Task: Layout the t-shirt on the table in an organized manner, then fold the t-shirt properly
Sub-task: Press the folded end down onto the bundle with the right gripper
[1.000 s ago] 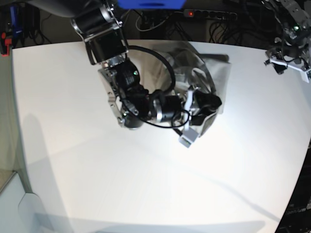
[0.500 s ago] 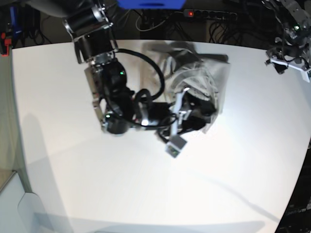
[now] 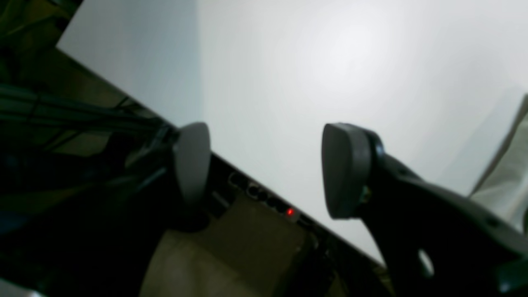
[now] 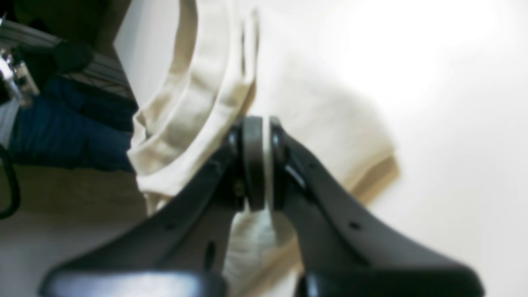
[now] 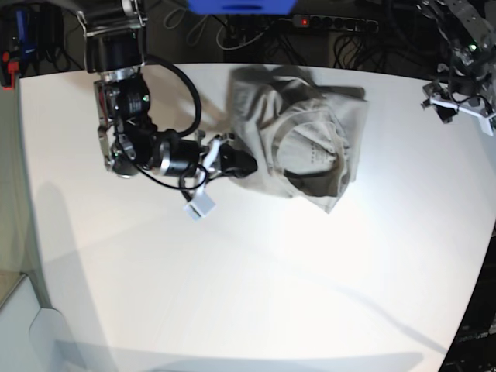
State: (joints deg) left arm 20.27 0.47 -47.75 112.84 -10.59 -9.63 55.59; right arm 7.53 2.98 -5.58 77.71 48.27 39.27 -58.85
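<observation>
Since a second ago, the right gripper (image 5: 246,163) has slid from the middle of the t-shirt (image 5: 310,147) to its left edge, and its jaws are now almost shut with no cloth between them. Past it, the shirt lies bunched up on the far side of the table (image 5: 248,279). Farthest off, at the table's right corner, the left gripper (image 3: 264,169) hangs with its jaws wide apart, holding nothing.
</observation>
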